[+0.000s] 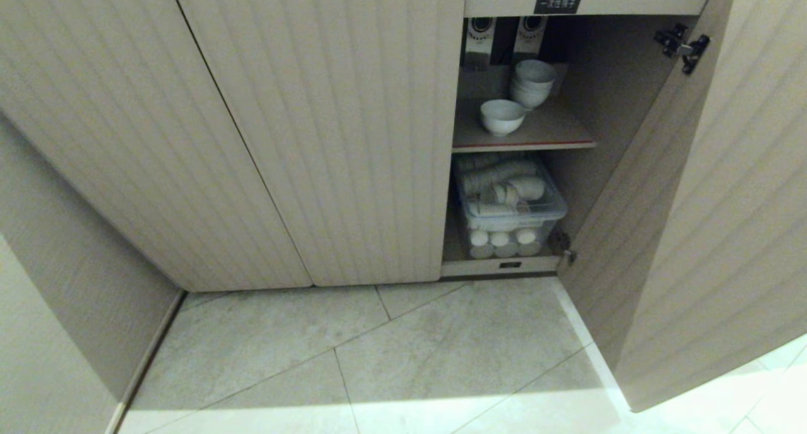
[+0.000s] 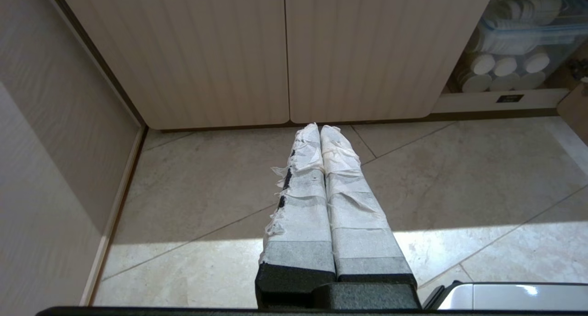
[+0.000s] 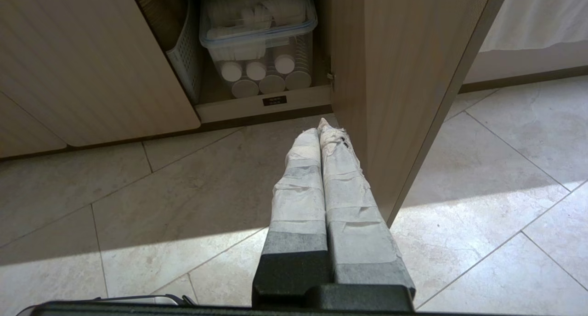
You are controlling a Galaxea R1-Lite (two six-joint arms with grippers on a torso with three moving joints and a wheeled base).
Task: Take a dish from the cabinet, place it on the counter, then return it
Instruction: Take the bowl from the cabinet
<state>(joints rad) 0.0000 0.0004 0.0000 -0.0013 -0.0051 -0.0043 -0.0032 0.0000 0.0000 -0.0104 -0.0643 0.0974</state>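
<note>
The dish (image 1: 502,117), a small white bowl, stands alone on the red-edged upper shelf (image 1: 555,140) of the open cabinet (image 1: 328,131). Behind it is a stack of like white bowls (image 1: 533,82). The counter is out of view. Neither arm shows in the head view. My left gripper (image 2: 319,128) hangs low over the floor tiles before the closed doors, shut and empty. My right gripper (image 3: 321,130) is shut and empty too, low over the floor beside the open door (image 3: 404,91), pointing toward the cabinet's bottom compartment.
A clear lidded bin (image 1: 509,200) of white cups fills the bottom compartment, with a white slotted basket (image 3: 186,61) beside it. The open door (image 1: 706,219) swings out on the right. A wall (image 1: 57,282) closes the left side. Grey tiles (image 1: 391,358) lie in front.
</note>
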